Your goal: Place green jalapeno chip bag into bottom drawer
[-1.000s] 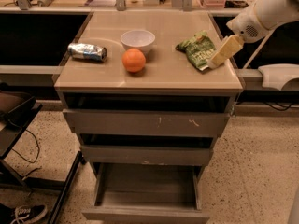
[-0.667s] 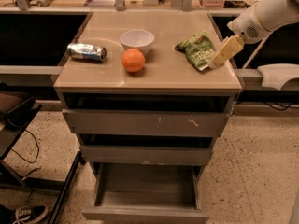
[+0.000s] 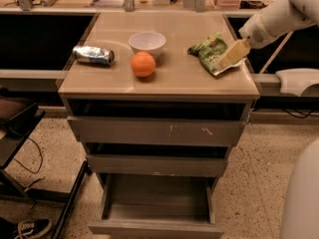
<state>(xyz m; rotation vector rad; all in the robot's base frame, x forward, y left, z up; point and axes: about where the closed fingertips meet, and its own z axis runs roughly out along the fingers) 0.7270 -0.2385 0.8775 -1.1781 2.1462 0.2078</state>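
Observation:
The green jalapeno chip bag point(image 3: 205, 50) lies crinkled on the right side of the cabinet top point(image 3: 169, 81), its whitish edge toward the right rim. My gripper point(image 3: 230, 55), pale yellow at the end of the white arm, reaches in from the upper right and sits low over the bag's right part, touching or nearly touching it. The bottom drawer point(image 3: 157, 203) is pulled out and its box shows nothing inside. The two drawers above it are only slightly out.
A white bowl point(image 3: 147, 42), an orange point(image 3: 143, 63) and a crushed silver can point(image 3: 93, 55) stand on the left half of the top. A dark stand and a shoe point(image 3: 32, 228) are on the floor at left. My white body point(image 3: 301, 198) fills the lower right.
My gripper has shifted slightly left, further over the chip bag. The bag, bowl, orange, can and drawers have not moved.

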